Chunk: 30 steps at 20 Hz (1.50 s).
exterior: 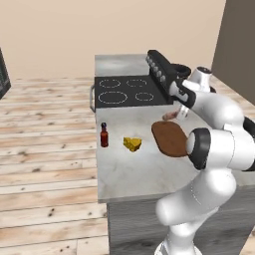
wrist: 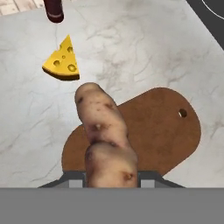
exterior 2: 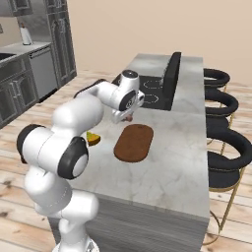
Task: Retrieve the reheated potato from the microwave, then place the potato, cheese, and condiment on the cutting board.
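Holding the potato [wrist: 105,135] tight between my jaws, my gripper [exterior: 175,113] hangs over the board [wrist: 162,127]. In the hand view the potato sticks up from six o'clock, above the board's near end. The board lies flat on the counter [wrist: 131,48], with its hole at three o'clock. Farther off, at eleven o'clock, sits the cheese [wrist: 63,61]. Past it, at twelve o'clock, stands the bottle [wrist: 54,9], near the counter's edge.

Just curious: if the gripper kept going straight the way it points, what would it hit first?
Probably the cutting board: the gripper, holding the potato, points down at it, though depth is unclear.
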Motion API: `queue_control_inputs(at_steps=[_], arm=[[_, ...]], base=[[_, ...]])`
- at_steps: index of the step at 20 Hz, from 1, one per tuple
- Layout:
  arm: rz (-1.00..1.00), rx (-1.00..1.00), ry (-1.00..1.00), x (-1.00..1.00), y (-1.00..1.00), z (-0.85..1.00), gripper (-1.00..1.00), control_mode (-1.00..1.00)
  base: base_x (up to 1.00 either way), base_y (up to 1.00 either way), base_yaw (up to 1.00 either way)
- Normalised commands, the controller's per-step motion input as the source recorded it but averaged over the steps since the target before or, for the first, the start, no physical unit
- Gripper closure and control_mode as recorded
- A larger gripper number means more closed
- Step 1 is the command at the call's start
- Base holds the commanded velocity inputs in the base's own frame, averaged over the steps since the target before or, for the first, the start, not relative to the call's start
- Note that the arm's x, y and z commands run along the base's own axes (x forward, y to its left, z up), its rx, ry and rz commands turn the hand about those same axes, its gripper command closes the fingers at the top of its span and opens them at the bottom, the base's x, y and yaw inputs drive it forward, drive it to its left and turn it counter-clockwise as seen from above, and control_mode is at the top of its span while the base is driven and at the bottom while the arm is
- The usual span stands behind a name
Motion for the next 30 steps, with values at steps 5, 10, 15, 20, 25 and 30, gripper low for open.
queue_control_inputs(at_steps=[5, 10, 15, 20, 25, 30], arm=[[0.00, -0.06, 0.00, 0.35, 0.00, -0.25, 1.00, -1.00], [0.00, -0.03, 0.00, 0.23, -0.02, -0.28, 1.00, -1.00], [0.00, 0.00, 0.00, 0.11, -0.03, -0.27, 1.00, -1.00], [0.00, 0.00, 0.00, 0.22, -0.04, -0.24, 1.00, -1.00], [0.00, 0.00, 0.00, 0.43, -0.01, -0.18, 1.00, -1.00], [0.00, 0.00, 0.00, 0.30, -0.10, -0.21, 1.00, -1.00]], base=[[0.00, 0.00, 0.00], [0.00, 0.00, 0.00], [0.00, 0.00, 0.00], [0.00, 0.00, 0.00], [0.00, 0.00, 0.00], [0.00, 0.00, 0.00]])
